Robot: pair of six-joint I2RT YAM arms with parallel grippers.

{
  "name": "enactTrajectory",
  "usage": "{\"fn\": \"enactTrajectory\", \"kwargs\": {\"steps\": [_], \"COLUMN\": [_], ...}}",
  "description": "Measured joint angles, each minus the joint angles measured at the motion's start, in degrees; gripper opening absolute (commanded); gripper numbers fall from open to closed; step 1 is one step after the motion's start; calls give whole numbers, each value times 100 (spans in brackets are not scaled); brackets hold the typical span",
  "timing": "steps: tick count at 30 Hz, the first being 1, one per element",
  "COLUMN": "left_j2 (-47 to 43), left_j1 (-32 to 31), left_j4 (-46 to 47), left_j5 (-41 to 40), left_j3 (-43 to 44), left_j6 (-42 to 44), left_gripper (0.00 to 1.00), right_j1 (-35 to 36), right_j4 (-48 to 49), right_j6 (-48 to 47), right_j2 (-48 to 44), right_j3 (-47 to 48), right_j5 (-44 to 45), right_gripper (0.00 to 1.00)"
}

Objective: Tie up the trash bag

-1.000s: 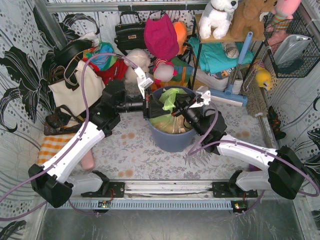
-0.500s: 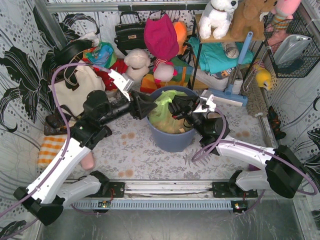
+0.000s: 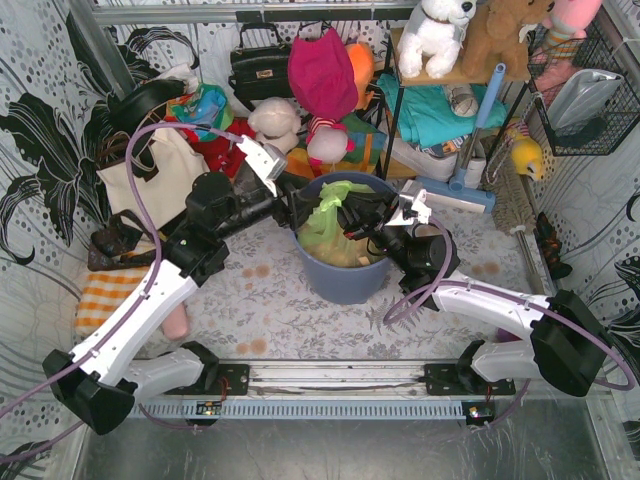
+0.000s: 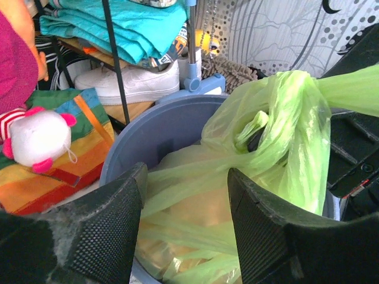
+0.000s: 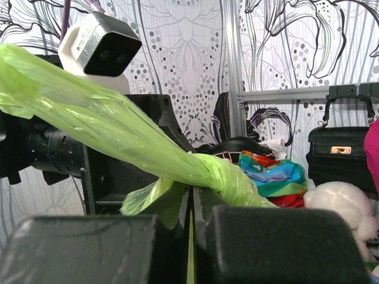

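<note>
The lime-green trash bag (image 3: 327, 214) sits in a blue-grey round bin (image 3: 345, 280) at mid-table, its top gathered into twisted strands. My left gripper (image 3: 297, 206) is at the bin's left rim and stands open. In the left wrist view its fingers (image 4: 109, 234) frame the bag's stretched strands (image 4: 195, 189) inside the bin, with the knotted bunch (image 4: 290, 136) off to the right. My right gripper (image 3: 353, 216) reaches in from the right and is shut on a thin fold of the bag (image 5: 118, 127), whose twisted strand runs over the right gripper (image 5: 192, 207) toward the left arm.
A white tote bag (image 3: 150, 180) with black straps stands left of the bin. Plush toys (image 3: 275, 120) and a black handbag (image 3: 260, 65) crowd the back. A shelf rack (image 3: 440, 110) and a blue mop (image 3: 470, 185) stand behind on the right. A white shoe (image 4: 136, 83) lies under the rack.
My left gripper opened and let go of the bag, drew back left from the bin, then came in again to its rim. The right gripper kept its hold and barely moved.
</note>
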Motion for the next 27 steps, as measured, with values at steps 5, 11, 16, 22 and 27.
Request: {"fn": "enactTrajectory", "kwargs": {"steps": [5, 11, 16, 22, 27], "left_j2": [181, 221, 195, 186, 186], "left_j1": [0, 0, 0, 0, 0], "left_j4": [236, 249, 223, 120, 122], "left_j5": [498, 1196, 1856, 2522, 2844], "left_j3": [0, 0, -11, -68, -146], "left_j6": [127, 205, 149, -7, -87], "left_gripper": [22, 3, 0, 0, 0], "right_j1": [0, 0, 0, -13, -13], "right_j4": [-4, -33, -37, -20, 2], "right_j6": [-2, -66, -219, -365, -367], "right_j2": [0, 0, 70, 326, 466], "right_j3": [0, 0, 9, 129, 267], "right_j5": [-48, -35, 105, 170, 83], "right_gripper": [0, 0, 0, 0, 0]}}
